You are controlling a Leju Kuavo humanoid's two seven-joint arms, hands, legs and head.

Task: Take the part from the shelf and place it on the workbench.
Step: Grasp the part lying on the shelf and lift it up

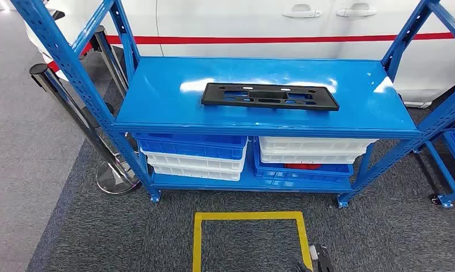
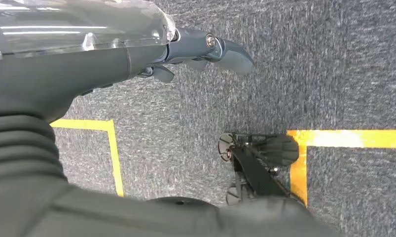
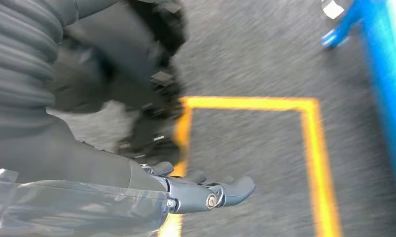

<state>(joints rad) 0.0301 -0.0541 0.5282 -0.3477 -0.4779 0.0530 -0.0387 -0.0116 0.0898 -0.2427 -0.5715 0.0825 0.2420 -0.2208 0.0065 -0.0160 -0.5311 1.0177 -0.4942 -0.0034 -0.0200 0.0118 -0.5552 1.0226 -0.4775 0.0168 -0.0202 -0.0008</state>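
Head view: flat black plastic part point(image 1: 270, 96) on blue metal shelf point(image 1: 157, 102); we hold both empty, loosely spread hands, left hand point(image 2: 205, 54), right hand point(image 3: 205, 190), low over the carpet.

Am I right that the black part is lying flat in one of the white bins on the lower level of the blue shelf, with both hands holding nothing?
Not quite: the head view shows the black part lying flat on the top surface of the blue shelf, not in a bin. The rest holds: the left hand and right hand hold nothing, hanging over the carpet.
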